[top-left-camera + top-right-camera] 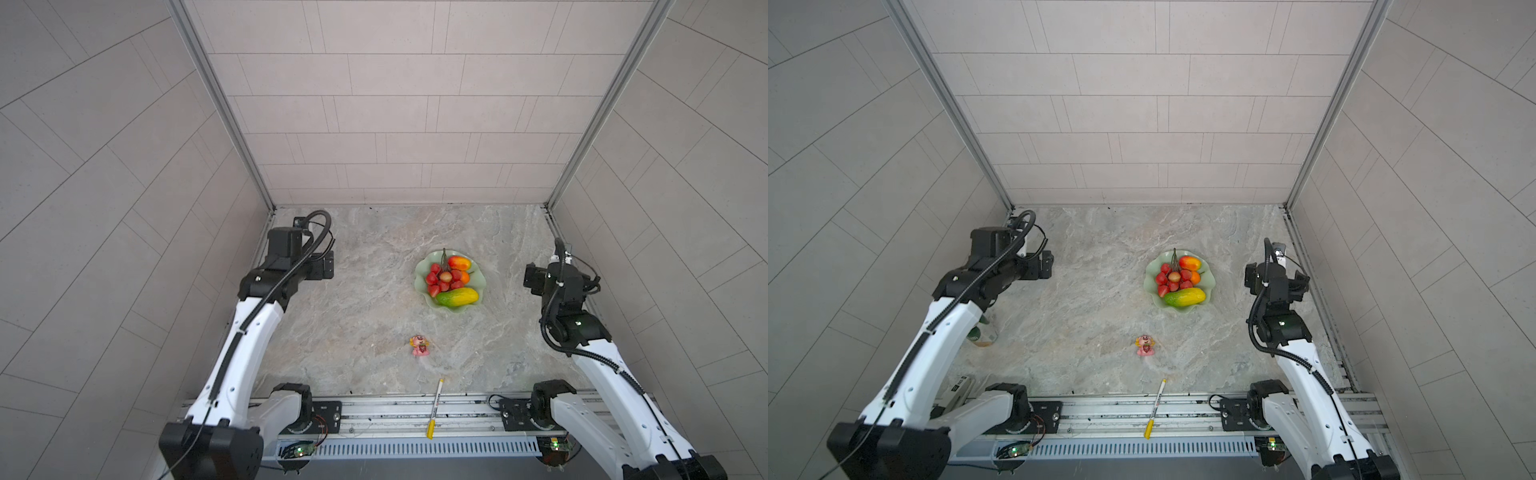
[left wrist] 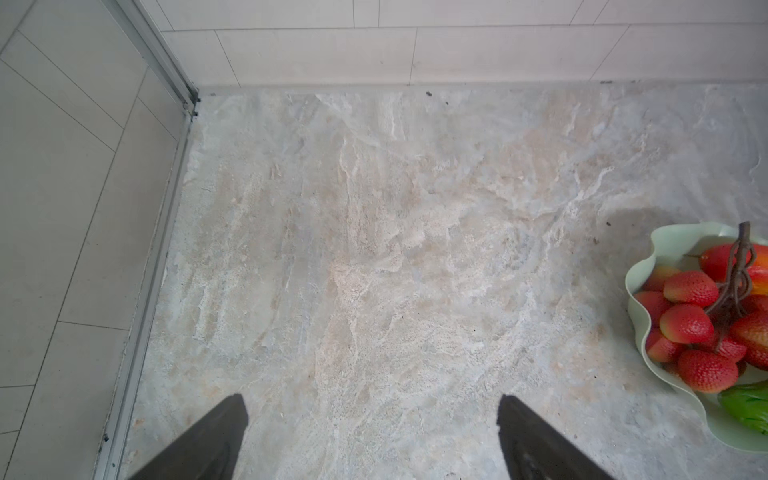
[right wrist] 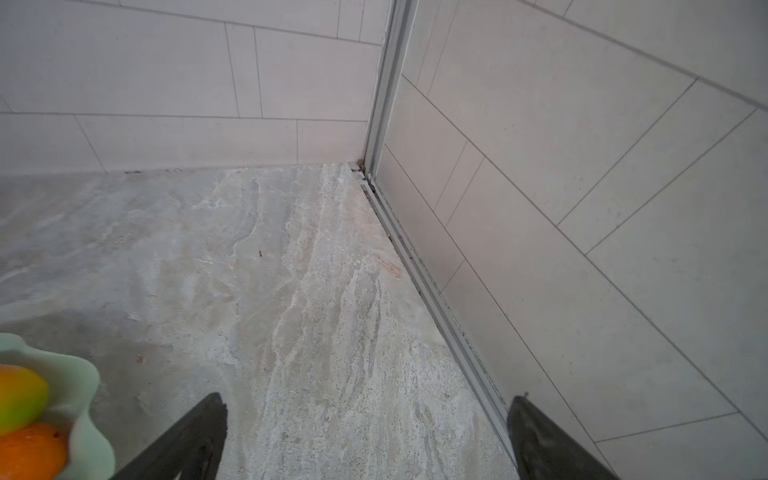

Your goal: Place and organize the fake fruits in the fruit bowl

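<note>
In both top views the mint-green fruit bowl (image 1: pixel 420 272) (image 1: pixel 1149 286) sits right of the table's middle. In it lie the red fruit bunch (image 1: pixel 442 279) (image 1: pixel 1173 277), the red-yellow mango (image 1: pixel 459 262) (image 1: pixel 1190 263), the small orange (image 1: pixel 465 276) (image 1: pixel 1195 277) and the elongated green-to-yellow fruit (image 1: pixel 457 297) (image 1: pixel 1185 297). My left gripper (image 2: pixel 370 409) hovers open and empty over bare table, left of the bowl (image 2: pixel 640 324) and red fruits (image 2: pixel 688 324). My right gripper (image 3: pixel 368 409) is open and empty near the right wall, with the bowl (image 3: pixel 85 382), mango (image 3: pixel 20 395) and orange (image 3: pixel 29 451) beside it.
A small pink figurine (image 1: pixel 420 345) stands on the table in front of the bowl. A yellow-and-white pen (image 1: pixel 434 409) lies across the front edge and the metal rail. Tiled walls close the back and both sides. A pale object (image 1: pixel 984 332) shows partly under the left arm.
</note>
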Motion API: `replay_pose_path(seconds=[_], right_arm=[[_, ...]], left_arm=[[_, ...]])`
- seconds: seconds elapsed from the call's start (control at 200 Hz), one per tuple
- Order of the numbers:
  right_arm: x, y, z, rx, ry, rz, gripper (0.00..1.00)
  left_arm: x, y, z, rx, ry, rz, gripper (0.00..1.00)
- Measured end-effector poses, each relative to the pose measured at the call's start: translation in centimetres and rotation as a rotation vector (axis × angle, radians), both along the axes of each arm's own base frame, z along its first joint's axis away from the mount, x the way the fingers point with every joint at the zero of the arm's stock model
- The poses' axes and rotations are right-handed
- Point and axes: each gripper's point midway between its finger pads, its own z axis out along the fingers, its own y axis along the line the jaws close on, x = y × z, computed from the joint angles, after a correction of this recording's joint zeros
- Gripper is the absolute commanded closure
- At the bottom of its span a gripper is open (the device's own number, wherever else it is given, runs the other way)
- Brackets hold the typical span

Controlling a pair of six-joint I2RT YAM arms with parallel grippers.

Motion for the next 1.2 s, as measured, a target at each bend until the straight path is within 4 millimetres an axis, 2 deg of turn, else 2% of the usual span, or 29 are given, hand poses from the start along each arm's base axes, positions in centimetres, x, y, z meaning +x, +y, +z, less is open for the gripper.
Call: replay_pose_path(seconds=[0.09,0.185,0.34,0.521,0.686,0.826,0.926,0.981,1.051,1.201], right_arm=[[0.0,-0.3,-3.8,-0.011,0.044,-0.019,0.0],[0.5,-0.5,-6.0,-0.032,0.081,-0.028,0.0],[2.5,-0.2,-6.8,-0.035,0.057,-0.009,0.0],[4.4,0.7,-9.3,-0.021,0.075,0.04,0.0],[5.7,1.1,-10.8,-0.01,0.103,0.074,0.0],[8.0,1.5,-10.1,0.012,0.075,0.103,0.0],[8.8,2.0,-10.3,0.023,0.023,0.129,0.0],[8.8,2.3,-11.5,0.026,0.029,0.143,0.0],[8.3,2.5,-13.0,0.03,0.068,0.149,0.0],[8.5,2.7,-12.6,0.025,0.051,0.155,0.0]], left_arm=[[-0.3,0.5,-0.9,0.007,-0.081,0.024,0.0],[0.4,1.7,-1.7,0.029,-0.122,0.095,0.0],[2.4,3.5,-3.8,0.052,-0.161,0.213,0.0],[4.8,4.8,-8.4,0.112,-0.11,0.281,0.0],[5.7,5.1,-11.9,0.146,-0.107,0.288,0.0],[6.3,5.1,-16.2,0.17,-0.088,0.271,0.0],[5.6,5.2,-19.2,0.18,-0.038,0.264,0.0],[5.5,5.2,-19.5,0.18,-0.041,0.263,0.0],[6.0,5.2,-18.7,0.173,-0.079,0.264,0.0],[6.7,5.1,-17.8,0.163,-0.126,0.269,0.0]])
